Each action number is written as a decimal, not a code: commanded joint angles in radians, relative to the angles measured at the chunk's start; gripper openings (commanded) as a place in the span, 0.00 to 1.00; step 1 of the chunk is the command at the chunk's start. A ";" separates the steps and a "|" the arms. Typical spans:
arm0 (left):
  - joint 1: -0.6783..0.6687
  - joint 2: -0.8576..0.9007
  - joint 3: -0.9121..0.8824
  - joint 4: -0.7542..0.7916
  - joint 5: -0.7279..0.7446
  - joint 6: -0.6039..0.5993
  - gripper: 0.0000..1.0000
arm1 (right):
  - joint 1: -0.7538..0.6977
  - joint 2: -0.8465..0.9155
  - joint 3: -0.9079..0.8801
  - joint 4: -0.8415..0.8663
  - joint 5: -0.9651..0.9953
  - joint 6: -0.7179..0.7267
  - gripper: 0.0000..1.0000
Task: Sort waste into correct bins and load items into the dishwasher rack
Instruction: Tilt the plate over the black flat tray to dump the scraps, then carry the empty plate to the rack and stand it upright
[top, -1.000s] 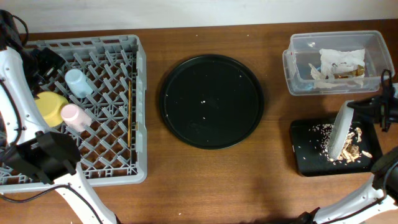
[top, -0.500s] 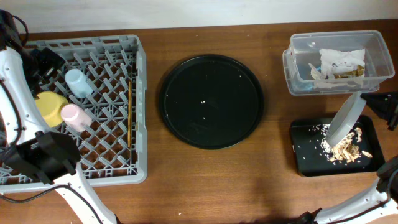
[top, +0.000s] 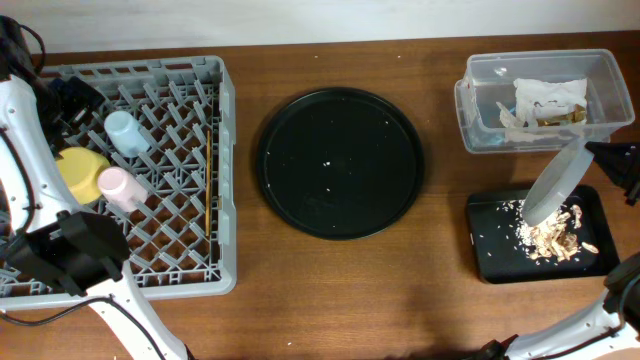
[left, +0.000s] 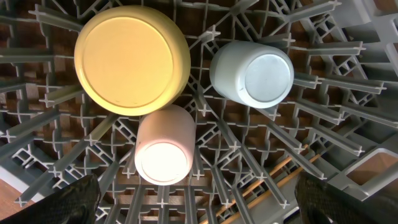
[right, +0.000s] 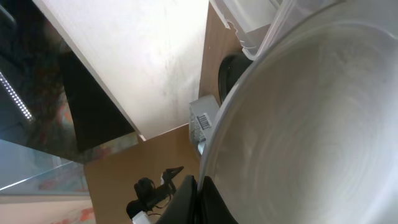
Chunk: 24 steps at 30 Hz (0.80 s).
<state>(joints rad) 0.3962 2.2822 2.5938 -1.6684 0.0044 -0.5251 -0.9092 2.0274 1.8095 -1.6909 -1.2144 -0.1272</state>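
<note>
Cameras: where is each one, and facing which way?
Overhead: above the table, facing straight down at rack, round tray, tub; both arms show.
Left wrist: over the rack, facing down at bowl, cups; its fingertips show.
Right wrist: tilted sideways, plate fills it, wall behind; fingertip at rim.
Shared: overhead and left wrist show bowl, cups.

Robot lab, wooden table (top: 340, 290), white wall (top: 300, 15)

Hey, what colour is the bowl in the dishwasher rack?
Yellow; the bowl shows best in the left wrist view.
</note>
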 joint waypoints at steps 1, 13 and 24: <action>0.008 -0.005 0.006 -0.002 0.007 -0.013 0.99 | -0.002 -0.052 -0.005 -0.008 0.000 0.020 0.04; 0.007 -0.005 0.006 -0.002 0.007 -0.013 0.99 | 0.602 -0.314 0.185 0.308 0.673 0.504 0.04; 0.006 -0.005 0.006 -0.002 0.007 -0.012 0.99 | 1.533 0.167 0.185 0.886 1.547 0.526 0.04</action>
<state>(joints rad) 0.3962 2.2822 2.5938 -1.6699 0.0113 -0.5255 0.5755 2.1021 1.9850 -0.8391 0.1249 0.3920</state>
